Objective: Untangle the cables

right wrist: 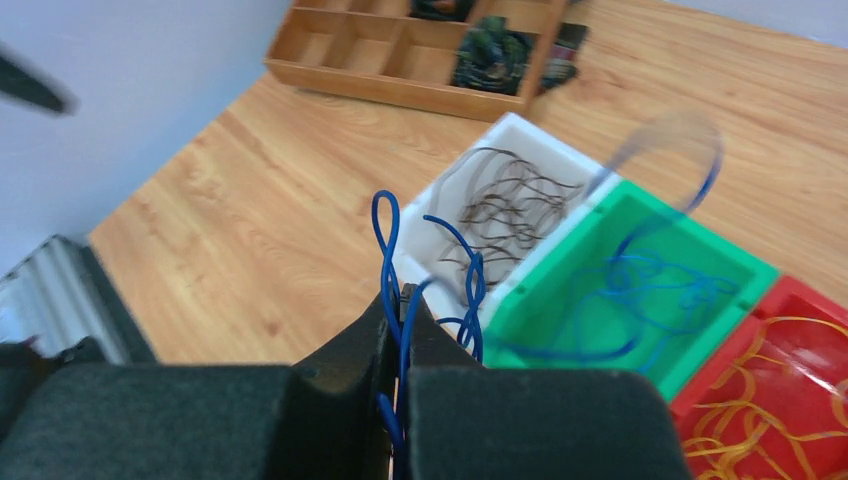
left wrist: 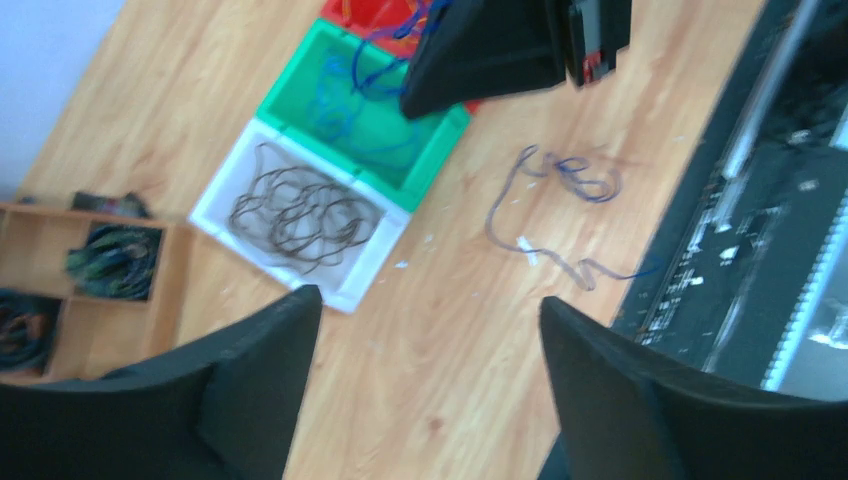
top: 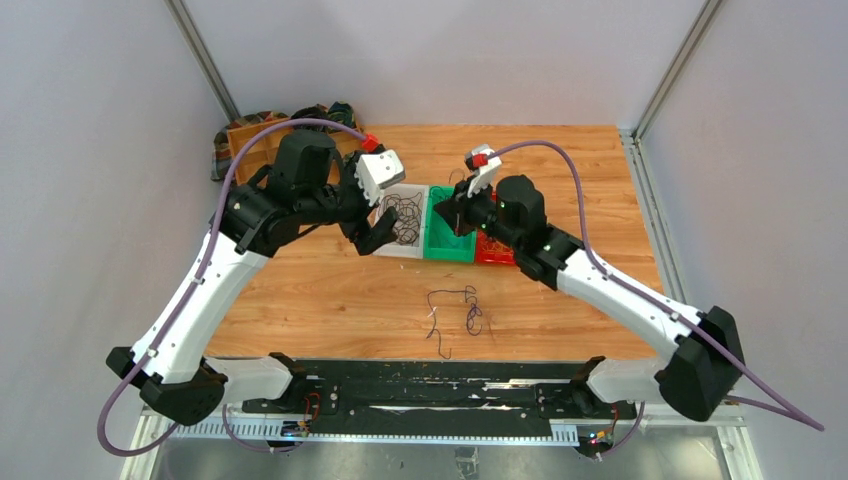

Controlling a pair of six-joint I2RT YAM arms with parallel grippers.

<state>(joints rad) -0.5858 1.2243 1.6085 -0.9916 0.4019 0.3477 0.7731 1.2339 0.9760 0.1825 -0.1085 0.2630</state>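
My right gripper (right wrist: 403, 300) is shut on a blue cable (right wrist: 385, 240) whose loops stand up above the fingertips. It hangs over the green bin (right wrist: 545, 300), which holds more blue cables (right wrist: 650, 285). Black cables (right wrist: 505, 205) lie in the white bin (right wrist: 520, 125), and yellow-orange ones (right wrist: 770, 410) in the red bin (right wrist: 800, 295). A small loose tangle of dark and blue cables (top: 455, 310) lies on the table near the front edge. My left gripper (left wrist: 430, 300) is open and empty, hovering over bare wood beside the white bin (left wrist: 340, 290).
A wooden divided tray (top: 245, 135) with dark coiled bundles stands at the back left corner. The three bins sit side by side mid-table. The black base rail (top: 430, 385) runs along the near edge. Grey walls close in on both sides.
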